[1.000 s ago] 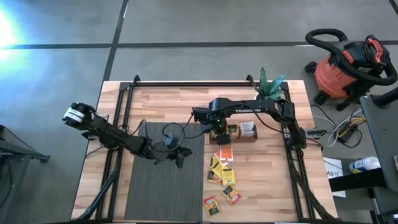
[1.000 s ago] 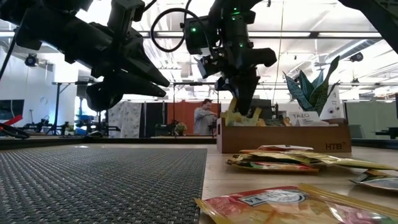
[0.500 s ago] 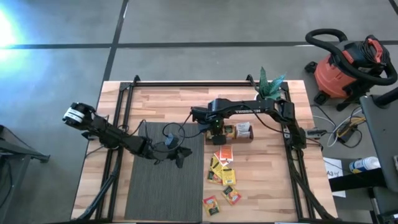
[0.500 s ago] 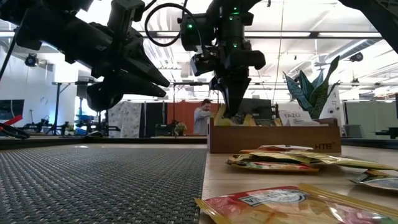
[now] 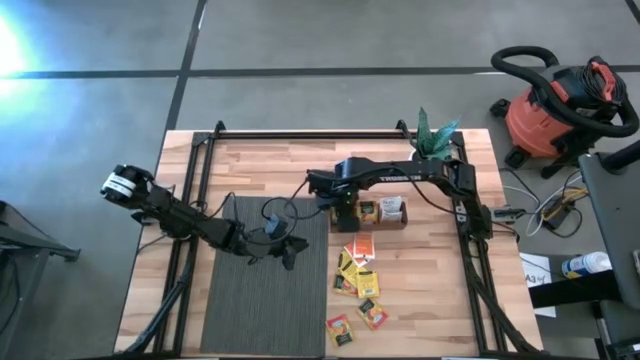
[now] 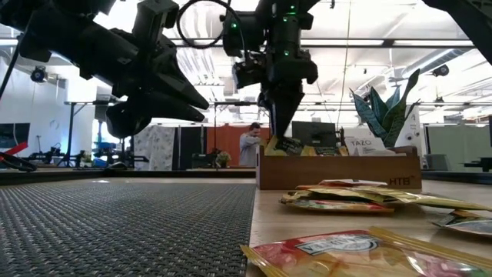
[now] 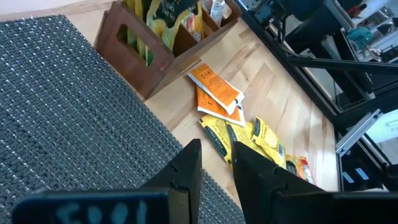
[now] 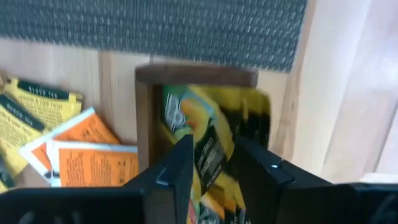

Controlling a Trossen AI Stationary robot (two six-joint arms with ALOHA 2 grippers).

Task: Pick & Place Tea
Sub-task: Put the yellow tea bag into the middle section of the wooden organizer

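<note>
Right gripper [image 5: 346, 205] points straight down from its extended arm, fingers [image 8: 177, 174] slightly parted. Left gripper [image 5: 290, 252] hangs low, arm stretched forward, fingers [image 7: 186, 171] slightly apart, empty.

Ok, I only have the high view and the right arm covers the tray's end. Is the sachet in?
Observer: Yes. The right wrist view shows a yellow sachet standing in the end compartment of the tray, the one nearest the mat.
Operator: Is the right claw gripping it?
Observer: It doesn't look so. The right claw is open, one finger on each side of the sachet.
Operator: And the left claw?
Observer: The left wrist view shows the left claw above the mat, open and empty.
</note>
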